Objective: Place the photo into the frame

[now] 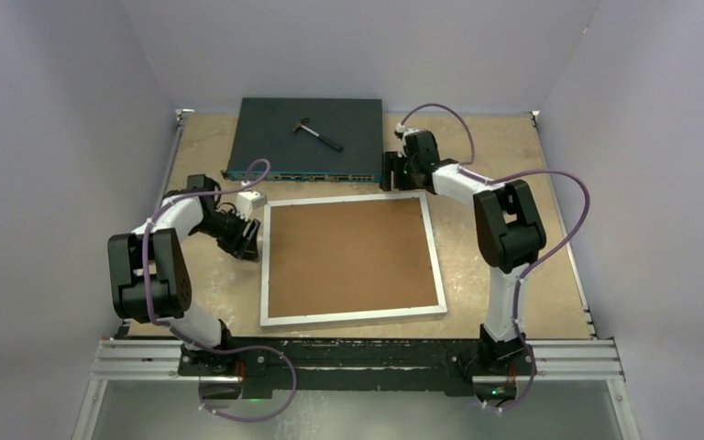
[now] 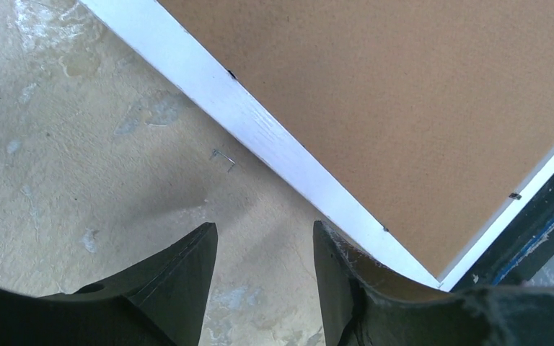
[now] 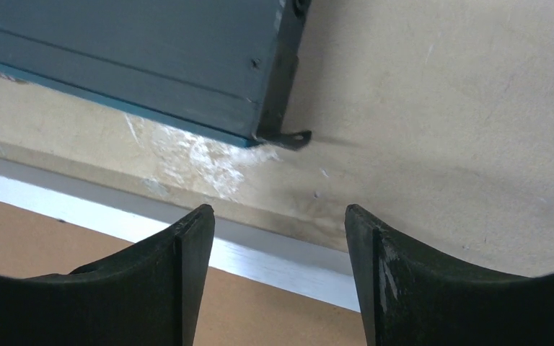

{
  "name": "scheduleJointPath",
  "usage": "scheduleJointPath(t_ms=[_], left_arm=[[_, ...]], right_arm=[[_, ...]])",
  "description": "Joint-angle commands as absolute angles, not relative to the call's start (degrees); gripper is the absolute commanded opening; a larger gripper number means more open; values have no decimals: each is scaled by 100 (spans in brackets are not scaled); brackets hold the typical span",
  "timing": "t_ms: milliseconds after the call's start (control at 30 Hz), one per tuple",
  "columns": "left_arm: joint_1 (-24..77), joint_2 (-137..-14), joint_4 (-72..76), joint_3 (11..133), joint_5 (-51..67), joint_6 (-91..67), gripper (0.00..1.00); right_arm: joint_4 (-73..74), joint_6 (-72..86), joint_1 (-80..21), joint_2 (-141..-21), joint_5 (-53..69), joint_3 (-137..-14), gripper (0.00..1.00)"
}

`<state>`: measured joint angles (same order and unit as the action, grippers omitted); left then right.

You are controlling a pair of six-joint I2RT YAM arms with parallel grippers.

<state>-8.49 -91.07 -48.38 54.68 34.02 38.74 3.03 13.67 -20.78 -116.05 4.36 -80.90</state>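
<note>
Frame point(image 1: 263, 266): lies flat at the centre of the table point(image 1: 513, 275), back side up, with its thin white border point(image 2: 260, 137) showing on all four sides.
Backing board point(image 1: 348, 257): plain brown sheet filling the frame's opening, seated level inside the border.
Photo: cannot tell whether it lies beneath the board; no printed surface shows in any view.
Left gripper point(image 1: 246, 238): low over the table just beside the frame's left edge, towards the far-left corner. Its jaws are spread point(image 2: 263, 231) with only bare tabletop between them. The finger point(image 2: 346, 288) nearer the frame overlaps the white border in the wrist view; contact cannot be confirmed.
Right gripper point(image 1: 392, 171): at the frame's far-right corner, over the strip of table between the frame and the network switch. Its jaws stand wide apart point(image 3: 278, 213) and hold nothing. The frame's far border point(image 3: 274, 259) and the board point(image 3: 29, 234) lie below and between the fingers.
Network switch point(image 1: 307, 137): dark flat box at the far side of the table, just beyond the frame and apart from it; its near corner and mounting ear show in the right wrist view point(image 3: 130, 58).
Small tool point(image 1: 318, 134): dark, hammer-shaped, lying on top of the switch.
Loose item: a small bent metal staple point(image 2: 223, 160) on the table beside the frame's left border.
</note>
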Motion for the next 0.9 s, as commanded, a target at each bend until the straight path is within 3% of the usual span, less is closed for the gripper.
scheduleJointPath(t_ms=[0, 533, 867], left_arm=[[-816, -9131, -4478, 5357, 3364, 4025, 50], [195, -10118, -3190, 5969, 3366, 2908, 44], [520, -10462, -3003, 6827, 3300, 2479, 42]], right_arm=[[76, 1486, -1794, -11353, 870, -7563, 69], [244, 2170, -1608, -10212, 637, -5824, 61], [346, 1955, -1606, -9619, 739, -5422, 66]])
